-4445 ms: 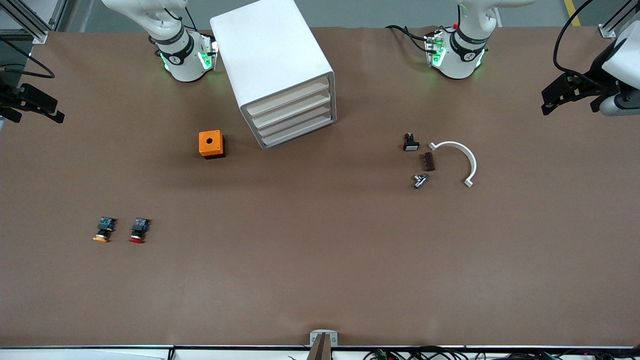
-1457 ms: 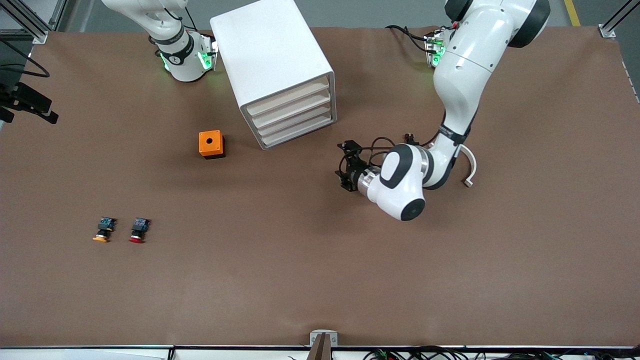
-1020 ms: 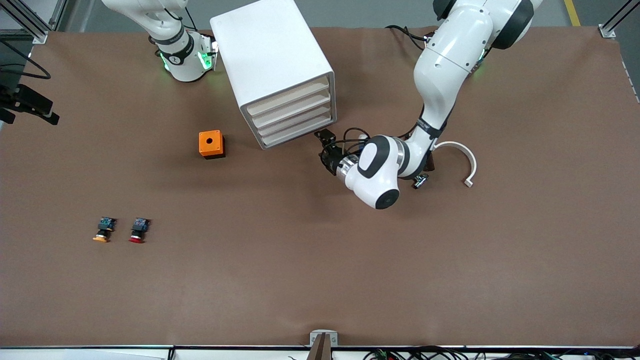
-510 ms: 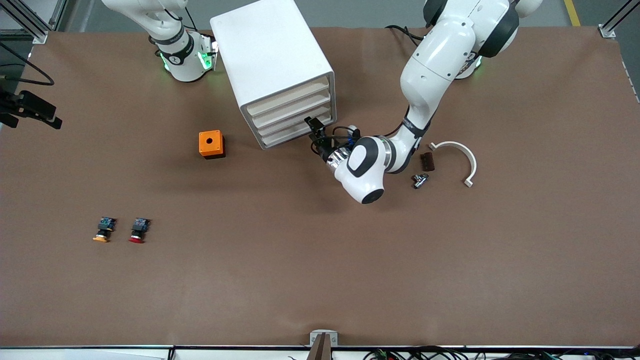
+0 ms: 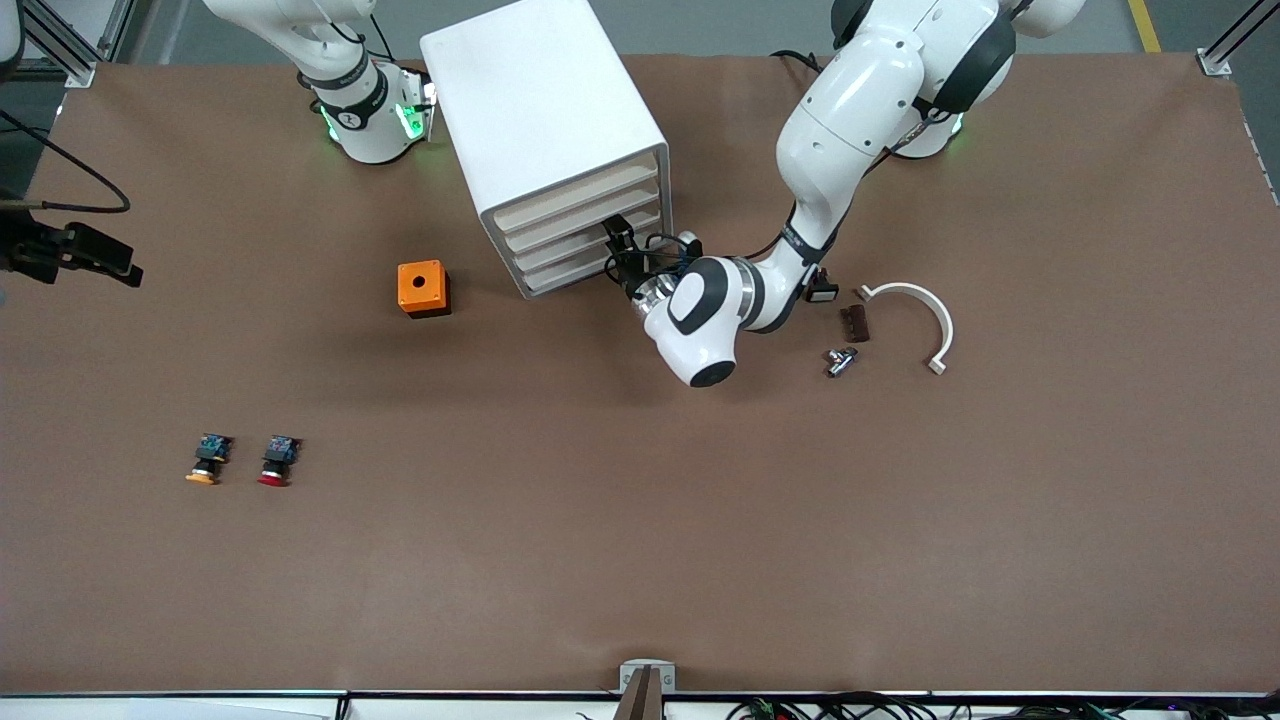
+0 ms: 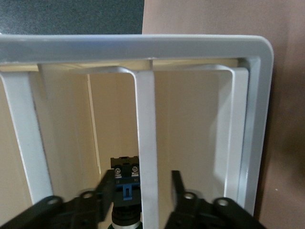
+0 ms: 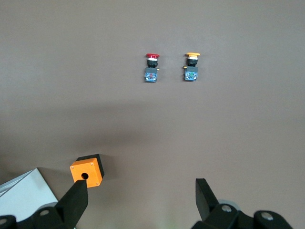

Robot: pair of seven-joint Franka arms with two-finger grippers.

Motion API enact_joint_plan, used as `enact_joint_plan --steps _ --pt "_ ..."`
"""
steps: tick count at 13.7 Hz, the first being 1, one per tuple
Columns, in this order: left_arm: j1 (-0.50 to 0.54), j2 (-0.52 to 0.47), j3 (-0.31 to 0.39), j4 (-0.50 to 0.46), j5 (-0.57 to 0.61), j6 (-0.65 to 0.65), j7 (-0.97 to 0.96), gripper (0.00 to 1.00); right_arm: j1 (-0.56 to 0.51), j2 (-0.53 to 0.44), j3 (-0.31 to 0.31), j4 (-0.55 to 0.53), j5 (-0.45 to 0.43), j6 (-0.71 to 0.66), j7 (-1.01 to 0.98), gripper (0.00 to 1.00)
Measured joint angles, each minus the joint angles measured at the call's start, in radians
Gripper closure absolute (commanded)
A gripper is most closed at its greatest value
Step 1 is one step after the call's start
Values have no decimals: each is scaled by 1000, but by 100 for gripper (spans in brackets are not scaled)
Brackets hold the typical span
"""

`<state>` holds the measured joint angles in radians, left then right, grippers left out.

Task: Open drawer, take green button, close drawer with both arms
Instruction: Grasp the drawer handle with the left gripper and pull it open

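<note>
You had your left arm at one white cabinet (image 5: 540, 110) of four drawers. The left gripper (image 5: 621, 256) stood at a lower drawer, fingers parted either side of its handle bar (image 6: 145, 143), untouching. The right gripper (image 7: 140, 195) moved, spread wide, above the table's right-arm end. One button (image 6: 125, 183) lay inside that drawer, cap hidden. One orange box (image 5: 423, 287) and two loose buttons, yellow-capped (image 5: 206, 460) and red-capped (image 5: 277, 461), sat outside.

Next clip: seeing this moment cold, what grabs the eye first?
The left arm reaching across to the front of the white drawer cabinet, its tool right at the drawer fronts, fingers on either side of a handle bar. Then the orange box beside the cabinet, and the yellow-capped button and red-capped button side by side nearer the front camera. The right tool hangs open over the table.
</note>
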<state>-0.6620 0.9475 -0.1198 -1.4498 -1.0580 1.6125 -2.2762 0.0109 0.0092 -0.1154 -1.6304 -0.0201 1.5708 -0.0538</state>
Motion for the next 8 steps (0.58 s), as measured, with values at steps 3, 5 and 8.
enact_joint_plan --steps 3,5,8 --pt "0 6 2 0 0 0 0 97 0 20 0 1 -4 1 0 0" --pt "4 11 4 0 -2 -5 0 100 0 41 0 5 -8 5 0 0" --pt "12 11 10 3 -3 -11 0 100 0 80 0 19 -45 23 0 0"
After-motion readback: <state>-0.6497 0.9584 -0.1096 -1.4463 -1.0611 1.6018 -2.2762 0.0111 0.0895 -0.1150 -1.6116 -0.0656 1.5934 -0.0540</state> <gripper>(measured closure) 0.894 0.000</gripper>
